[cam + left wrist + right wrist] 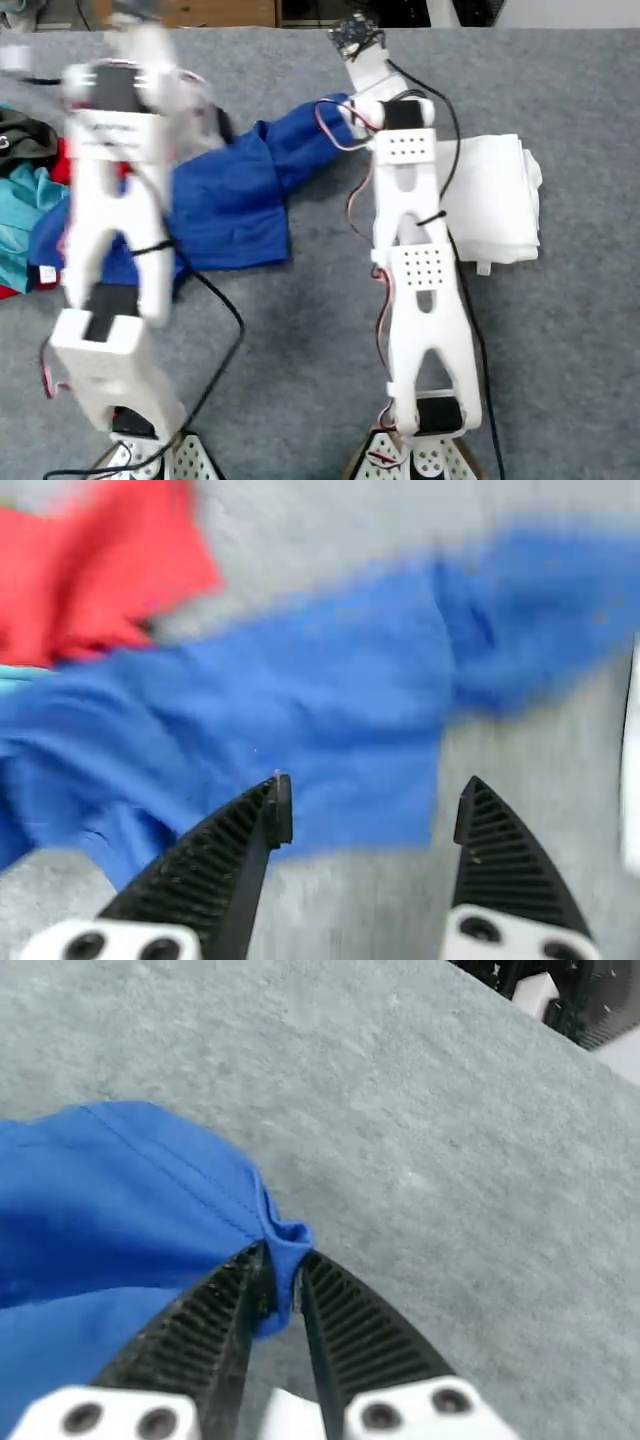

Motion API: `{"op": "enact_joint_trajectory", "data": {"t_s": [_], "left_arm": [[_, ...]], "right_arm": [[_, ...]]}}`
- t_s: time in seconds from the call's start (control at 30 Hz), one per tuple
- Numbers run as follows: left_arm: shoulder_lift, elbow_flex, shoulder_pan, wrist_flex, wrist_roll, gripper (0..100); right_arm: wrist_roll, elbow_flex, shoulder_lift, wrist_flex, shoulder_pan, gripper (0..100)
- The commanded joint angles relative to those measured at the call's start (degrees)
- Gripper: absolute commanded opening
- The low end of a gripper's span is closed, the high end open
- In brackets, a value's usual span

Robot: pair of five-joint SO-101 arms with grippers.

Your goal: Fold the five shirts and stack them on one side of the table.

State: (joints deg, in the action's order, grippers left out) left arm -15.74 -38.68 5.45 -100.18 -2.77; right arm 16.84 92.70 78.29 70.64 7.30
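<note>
A blue shirt (pixel 240 195) lies crumpled across the middle of the grey table, one sleeve stretched toward the far centre. My right gripper (pixel 281 1278) is shut on the tip of that sleeve (pixel 285 1240); in the high view this arm (pixel 400 150) stands right of the shirt. My left gripper (pixel 370 815) hangs open above the blue shirt (pixel 300 710), its fingers apart with nothing between them. A folded white shirt (pixel 495 200) rests at the right side. Red (pixel 90 570) and teal (pixel 20 200) shirts are heaped at the left.
A dark garment (pixel 25 135) lies at the far left edge. Cables (pixel 215 300) trail from both arm bases over the near table. Dark equipment (pixel 560 1000) stands beyond the far edge.
</note>
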Motion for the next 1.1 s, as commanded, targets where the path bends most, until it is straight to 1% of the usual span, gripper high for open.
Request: {"op": "enact_joint_trajectory", "data": {"t_s": [0.0,0.07,0.17,0.27,0.43,0.6,0.7,0.8,0.87,1.07], "left_arm": [[2.0,11.7,10.5,1.0,1.8,27],[1.9,19.6,13.1,6.3,2.0,27],[2.2,31.6,14.4,16.9,2.4,27],[2.4,39.1,14.9,22.3,2.4,27],[2.2,42.4,15.7,27.1,1.5,27],[1.9,43.8,15.6,33.1,-2.5,27],[2.0,46.0,15.6,36.5,-2.8,27],[2.0,48.3,15.7,38.2,-2.5,27],[2.0,49.7,15.3,39.6,-2.5,25],[1.9,53.0,15.1,45.1,-2.5,14]], "right_arm": [[-0.5,2.9,-4.8,-0.9,-3.4,0.2],[-1.2,2.9,-4.9,-0.8,-3.8,0.2],[-2.7,2.9,-4.9,-0.8,-3.9,0.2],[-2.7,2.9,-4.9,-1.0,-3.8,0.2],[-2.6,2.9,-4.9,-1.1,-3.7,0.2],[-2.6,2.8,-4.9,-1.1,-3.8,0.2],[-2.5,2.8,-4.9,-1.1,-3.8,0.2],[-2.5,2.8,-4.8,-1.1,-3.7,0.2],[-2.5,2.8,-4.8,-1.1,-3.7,0.2],[-2.5,2.8,-4.8,-1.1,-3.6,0.2]]}}
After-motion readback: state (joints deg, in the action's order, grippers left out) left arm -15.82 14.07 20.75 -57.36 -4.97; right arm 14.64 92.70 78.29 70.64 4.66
